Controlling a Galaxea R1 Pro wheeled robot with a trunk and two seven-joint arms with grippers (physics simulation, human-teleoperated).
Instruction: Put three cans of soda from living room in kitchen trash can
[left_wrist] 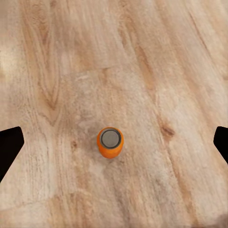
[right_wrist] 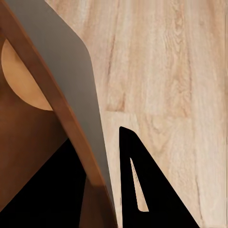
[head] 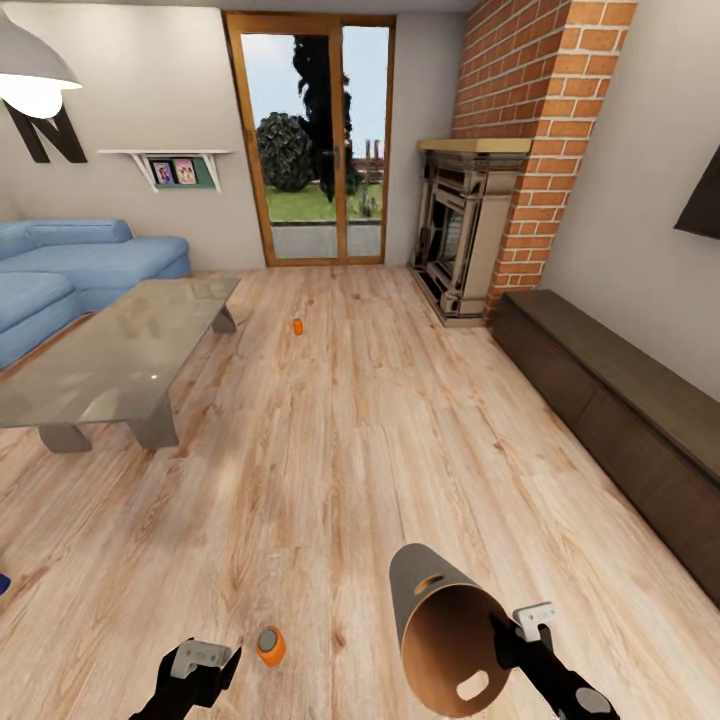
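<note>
An orange can of soda (head: 270, 645) with a silver top stands upright on the plank floor just right of my left gripper (head: 197, 688). In the left wrist view this can (left_wrist: 110, 141) sits centred below the gripper (left_wrist: 114, 146), whose fingertips (left_wrist: 9, 148) are spread wide and open above it. A second orange can (head: 298, 326) stands far off on the floor near the glass table. My right gripper (head: 505, 645) is shut on the rim of the tilted grey trash can (head: 440, 620), its brown inside facing me. The right wrist view shows the rim (right_wrist: 71, 109) clamped beside a finger (right_wrist: 142, 190).
A glass low table (head: 110, 360) and blue sofa (head: 70, 265) stand at the left. A dark low cabinet (head: 620, 410) runs along the right wall, with a brick fireplace (head: 470, 235) beyond. A small dark blue sliver (head: 3, 583) shows at the left edge.
</note>
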